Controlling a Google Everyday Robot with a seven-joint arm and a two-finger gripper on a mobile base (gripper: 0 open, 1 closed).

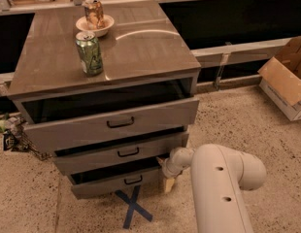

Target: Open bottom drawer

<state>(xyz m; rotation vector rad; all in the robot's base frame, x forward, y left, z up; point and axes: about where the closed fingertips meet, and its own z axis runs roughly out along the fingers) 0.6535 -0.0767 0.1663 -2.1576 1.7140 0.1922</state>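
Note:
The grey-brown cabinet point(141, 52) has three drawers, all pulled partly out. The bottom drawer point(114, 182) is the lowest, with a slim flat front and a small black bar handle point(133, 180); a dark gap shows above its front. Above it are the middle drawer point(121, 153) and the tall-fronted top drawer point(111, 124). My white arm point(218, 188) reaches in from the lower right. My gripper point(168, 179) is low beside the right end of the bottom drawer, with one pale fingertip point(169, 184) showing near the floor.
A green can point(90, 53) and a bowl point(95, 25) holding a tan can point(94, 12) stand on the cabinet top. A blue tape X point(133, 208) marks the floor in front. A cardboard box point(286, 76) sits at the right. Clutter lies at the left point(12, 132).

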